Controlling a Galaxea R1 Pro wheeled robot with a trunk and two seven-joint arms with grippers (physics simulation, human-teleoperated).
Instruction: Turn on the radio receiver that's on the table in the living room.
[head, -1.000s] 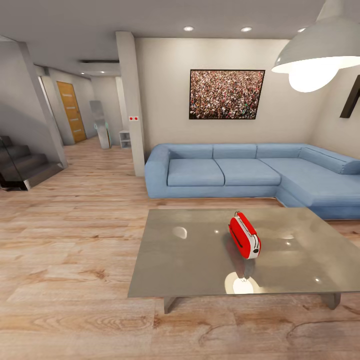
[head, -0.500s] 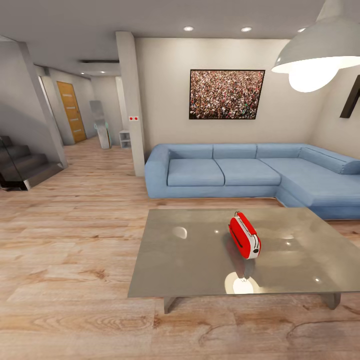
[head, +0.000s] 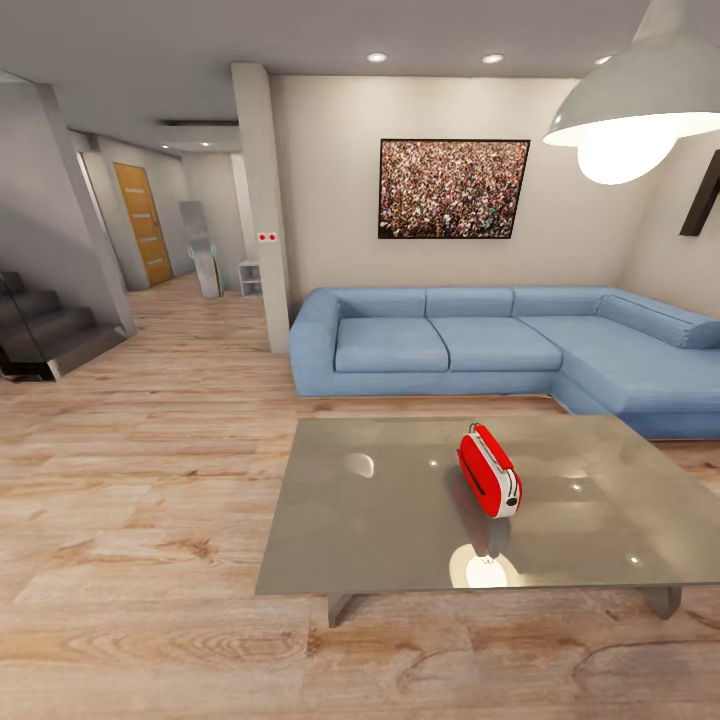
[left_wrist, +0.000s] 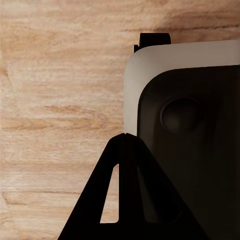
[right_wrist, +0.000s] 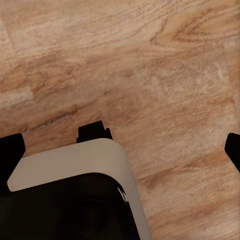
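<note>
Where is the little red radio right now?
In the head view, the radio receiver stands on the grey table, near its middle, in front of the blue sofa.

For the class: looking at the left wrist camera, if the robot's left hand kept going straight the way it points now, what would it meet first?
Probably the robot's own base, the white-rimmed dark body just beyond the left hand, or the wood floor beside it; depth is unclear.

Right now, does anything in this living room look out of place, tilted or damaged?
Nothing stands out. The small red and white radio receiver stands upright on the glossy grey coffee table, alone there and apparently undamaged.
</note>
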